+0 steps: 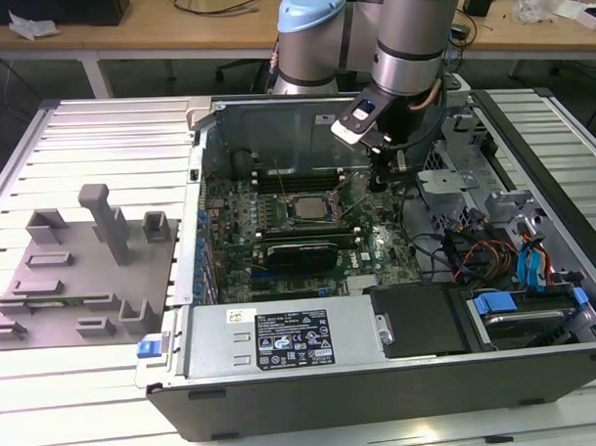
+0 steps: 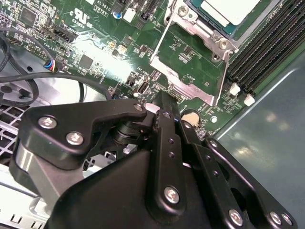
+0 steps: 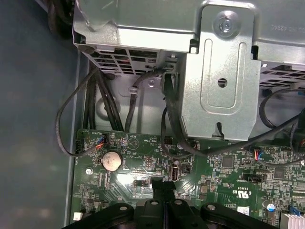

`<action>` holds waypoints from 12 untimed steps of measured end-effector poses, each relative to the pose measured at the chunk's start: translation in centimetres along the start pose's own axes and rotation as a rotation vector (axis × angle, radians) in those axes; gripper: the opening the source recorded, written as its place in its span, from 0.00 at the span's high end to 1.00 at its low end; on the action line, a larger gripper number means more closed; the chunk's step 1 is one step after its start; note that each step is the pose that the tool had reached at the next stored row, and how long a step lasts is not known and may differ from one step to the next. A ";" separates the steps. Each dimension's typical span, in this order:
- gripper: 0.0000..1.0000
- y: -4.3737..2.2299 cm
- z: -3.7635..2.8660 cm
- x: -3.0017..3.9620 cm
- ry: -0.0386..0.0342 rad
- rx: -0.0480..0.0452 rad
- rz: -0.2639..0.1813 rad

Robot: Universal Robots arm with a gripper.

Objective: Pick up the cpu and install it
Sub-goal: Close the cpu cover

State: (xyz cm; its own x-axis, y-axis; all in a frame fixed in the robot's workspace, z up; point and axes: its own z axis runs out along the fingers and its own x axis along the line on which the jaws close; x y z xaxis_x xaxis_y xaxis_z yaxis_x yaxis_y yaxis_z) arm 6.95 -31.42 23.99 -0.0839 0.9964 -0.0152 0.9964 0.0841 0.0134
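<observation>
The cpu (image 1: 305,205), a small square chip with a pale metal top, lies flat in the socket on the green motherboard (image 1: 377,245) inside the open computer case. In the second wrist view the cpu (image 2: 233,8) sits within the silver socket frame (image 2: 190,67). My gripper (image 1: 379,181) hangs just above the board, apart from the cpu and toward the exterior view's right of the socket. Its black fingers (image 2: 164,138) are shut with nothing between them. In the first wrist view the gripper (image 3: 164,187) hovers over the board near a coin battery (image 3: 112,161).
A metal drive cage (image 3: 224,71) and black cables (image 3: 95,105) stand close beside the gripper. A power supply (image 1: 283,341) lines the case's near side, and coloured cables (image 1: 475,251) fill the exterior view's right. A grey fixture plate (image 1: 75,280) lies outside the case at the exterior view's left.
</observation>
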 end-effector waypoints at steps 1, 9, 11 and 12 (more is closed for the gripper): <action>0.89 -0.04 0.00 0.00 0.0000 0.0000 0.000; 0.89 -1.76 -0.02 0.15 0.0000 -0.0001 0.000; 0.89 -2.29 -0.03 0.19 0.0000 -0.0004 0.000; 0.89 -2.55 -0.03 0.22 0.0000 -0.0007 0.000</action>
State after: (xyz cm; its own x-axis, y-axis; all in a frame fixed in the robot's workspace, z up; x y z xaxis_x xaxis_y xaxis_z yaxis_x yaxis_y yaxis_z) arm 4.39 -31.41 23.99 -0.0838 0.9964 -0.0152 0.9964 0.0841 0.0141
